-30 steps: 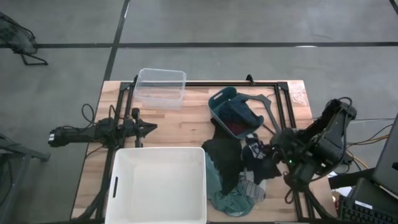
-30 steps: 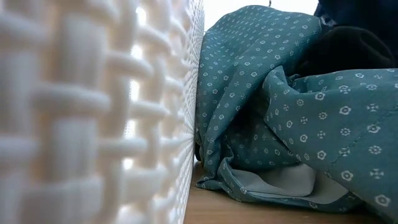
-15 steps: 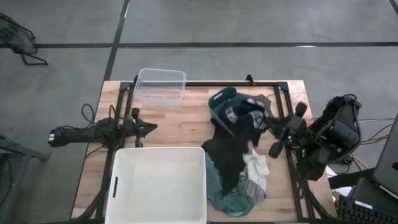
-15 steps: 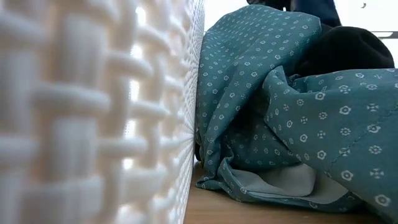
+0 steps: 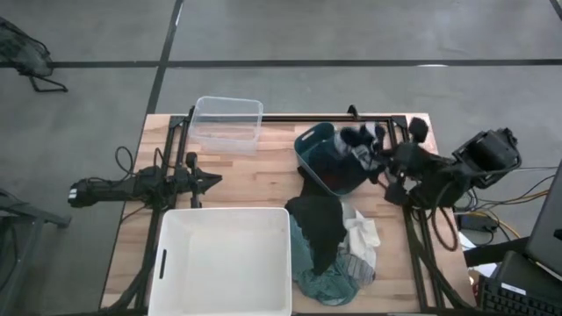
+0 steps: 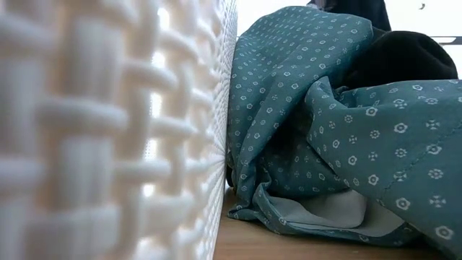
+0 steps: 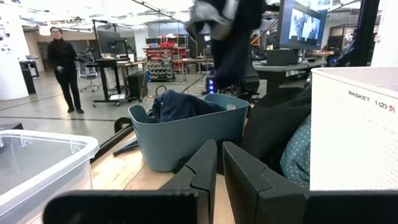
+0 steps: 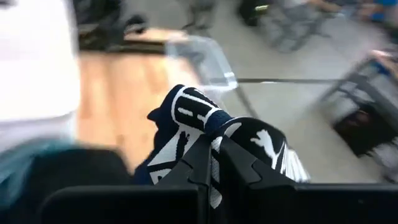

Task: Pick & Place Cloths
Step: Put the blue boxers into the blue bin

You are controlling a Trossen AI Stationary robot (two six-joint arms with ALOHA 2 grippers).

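Observation:
My right gripper (image 5: pixel 376 156) is shut on a dark cloth with white stripes (image 5: pixel 355 140) and holds it over the teal basket (image 5: pixel 309 163). The basket has dark and maroon cloths inside. In the left wrist view the striped cloth (image 7: pixel 225 37) hangs above the basket (image 7: pixel 186 134). On the table lies a pile: a black cloth (image 5: pixel 318 224), a white cloth (image 5: pixel 362 233), a grey striped one (image 5: pixel 355 263) and a teal-green patterned one (image 5: pixel 320 279), which fills the right half of the low view (image 6: pixel 325 123). My left gripper (image 5: pixel 212 181) waits shut at the table's left. My right gripper pinches a bunched part of the dark striped cloth (image 8: pixel 214 127) between its two fingers (image 8: pixel 239 163), reaching in from the table's right. The cloth is lifted clear and hangs slack below the fingers, above the basket.
A big white tub (image 5: pixel 224 263) stands at the near edge, its woven wall (image 6: pixel 108 130) touching the teal-green cloth. A clear plastic box (image 5: pixel 228 123) sits at the far edge. A black frame (image 5: pixel 386 118) runs along the table's far and right sides. A person (image 7: pixel 64 65) stands in the room beyond.
My right gripper has lifted the dark striped cloth off the pile and carried it up and toward the far edge, ending over the teal basket. The white cloth that lay under it now shows on the table. The left arm has kept still.

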